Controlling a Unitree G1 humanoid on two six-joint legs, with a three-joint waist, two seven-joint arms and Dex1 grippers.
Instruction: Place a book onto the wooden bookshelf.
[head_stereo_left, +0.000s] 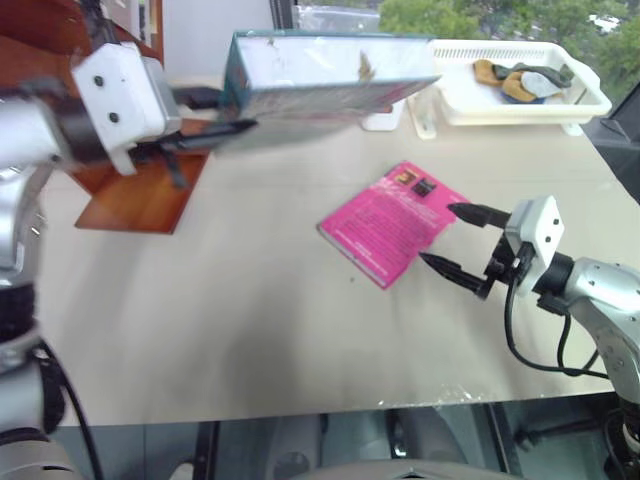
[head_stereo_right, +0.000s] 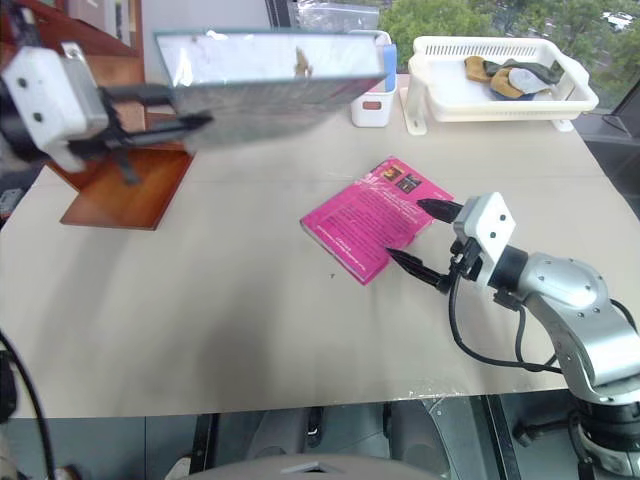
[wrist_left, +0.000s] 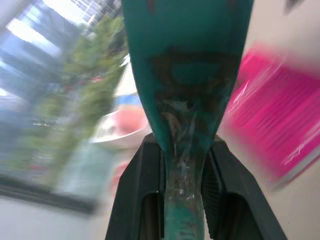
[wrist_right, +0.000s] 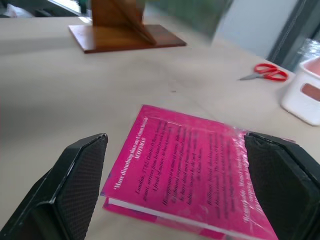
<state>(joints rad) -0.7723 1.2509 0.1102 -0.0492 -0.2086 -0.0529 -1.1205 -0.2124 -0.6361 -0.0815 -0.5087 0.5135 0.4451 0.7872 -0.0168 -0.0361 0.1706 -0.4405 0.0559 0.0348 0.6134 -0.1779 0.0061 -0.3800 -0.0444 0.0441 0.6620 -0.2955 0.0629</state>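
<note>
At the far left, above the beige table (head_stereo_left: 250, 330), our left gripper (head_stereo_left: 215, 112) is clamped on the thick teal-green book (head_stereo_left: 320, 75) beside the reddish-brown wooden bookshelf (head_stereo_left: 135, 200). Held by one edge (glossy cover), it could slip. Our right gripper (head_stereo_right: 425, 240) gapes empty by the thin pink book (head_stereo_right: 370, 228).

The left gripper (head_stereo_left: 240, 112) clamps the teal book (head_stereo_left: 325, 72) aloft at eleven o'clock beside the wooden bookshelf (head_stereo_left: 135, 195), while the right gripper (head_stereo_left: 452, 238), jaws spread, hovers at the pink book (head_stereo_left: 390, 220) at three o'clock on the table (head_stereo_left: 250, 320).
</note>
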